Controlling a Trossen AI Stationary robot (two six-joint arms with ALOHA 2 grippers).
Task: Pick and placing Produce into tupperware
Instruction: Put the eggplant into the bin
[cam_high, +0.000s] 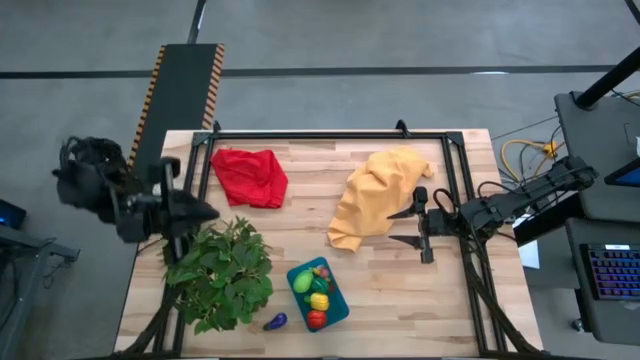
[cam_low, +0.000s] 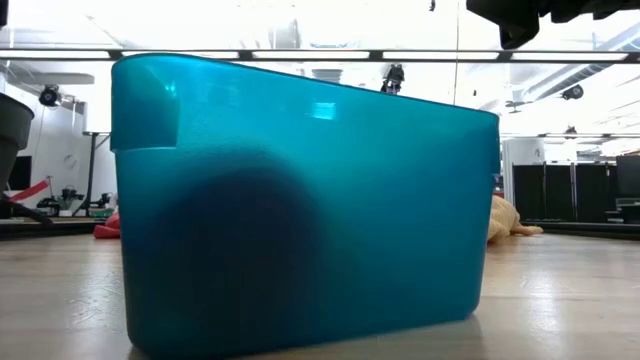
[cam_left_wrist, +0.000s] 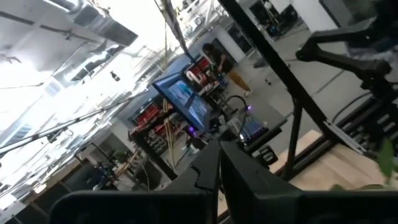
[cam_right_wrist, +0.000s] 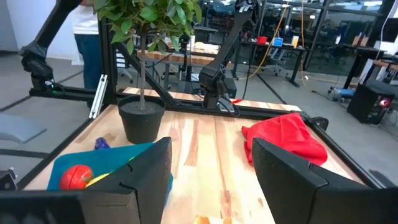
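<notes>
The teal tupperware (cam_high: 335, 305) stands near the table's near edge, and its wall fills the low view (cam_low: 300, 200). In it lie a green piece (cam_high: 302, 282), a yellow piece (cam_high: 319, 301) and a red piece (cam_high: 316, 319). A purple piece (cam_high: 275, 322) lies on the table just left of it and also shows in the right wrist view (cam_right_wrist: 101, 144). My right gripper (cam_high: 408, 226) is open and empty at the right edge of the yellow-orange cloth (cam_high: 378, 195), pointing toward the table's left. My left gripper (cam_high: 208, 212) is shut and empty at the table's left edge, above the plant.
A leafy green plant (cam_high: 222, 272) in a dark pot (cam_right_wrist: 142, 118) stands left of the tupperware. A red cloth (cam_high: 250, 176) lies at the far left. A black frame rail (cam_high: 330, 135) runs round the table. Bare wood (cam_high: 420, 300) lies right of the tupperware.
</notes>
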